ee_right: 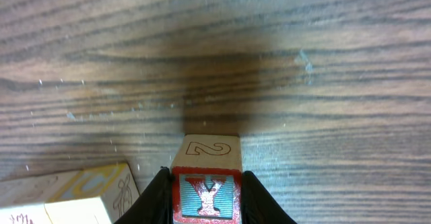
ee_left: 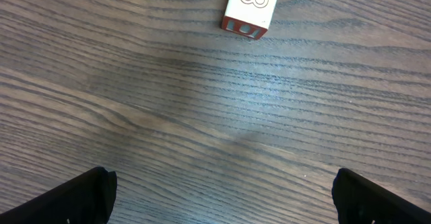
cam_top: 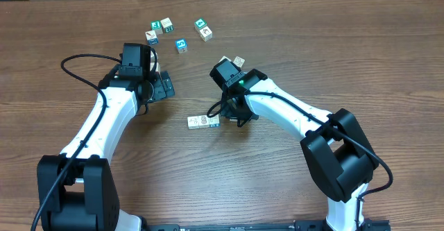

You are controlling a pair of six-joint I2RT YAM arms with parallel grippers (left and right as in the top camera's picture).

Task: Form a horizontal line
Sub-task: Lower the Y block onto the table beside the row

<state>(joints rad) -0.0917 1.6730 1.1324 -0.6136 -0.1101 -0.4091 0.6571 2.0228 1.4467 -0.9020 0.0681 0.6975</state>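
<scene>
table: brown wood-grain table [cam_top: 361,44], both arms reaching in from the near edge.
right arm: right arm [cam_top: 291,113] is bent in toward mid-table, wrist down at the row's end.
left arm: left arm [cam_top: 104,120] is parked off to the side, well apart from the row.
task thing: horizontal line [cam_top: 201,122] is a short row of pale cubes touching side by side, mid-table, just beside my right wrist.
loose cubes: scattered cubes [cam_top: 166,26] sit at the far side, plus two [cam_top: 238,62] behind the right wrist; none are in the row.
step: I judge I'm adding the end cube, with the Y cube [ee_right: 205,153] brought alongside the row's end.
right pincer: right pincer [ee_right: 205,187] is narrowed down and clamped on the Y cube, a finger flat on each side, red Y facing the camera, a 2 on top.
gap: one finger sits between the Y cube and the row, so they're near, not touching; can't tell if the cube is on the wood or just off it.
left pincer: left pincer [ee_left: 222,197] is spread wide with bare wood between the tips, holding nothing; a cube marked 8 [ee_left: 250,7] lies ahead of it.
next: I need to square the Y cube to the row, nudge it flush, then let go without knocking the neighbours.
</scene>
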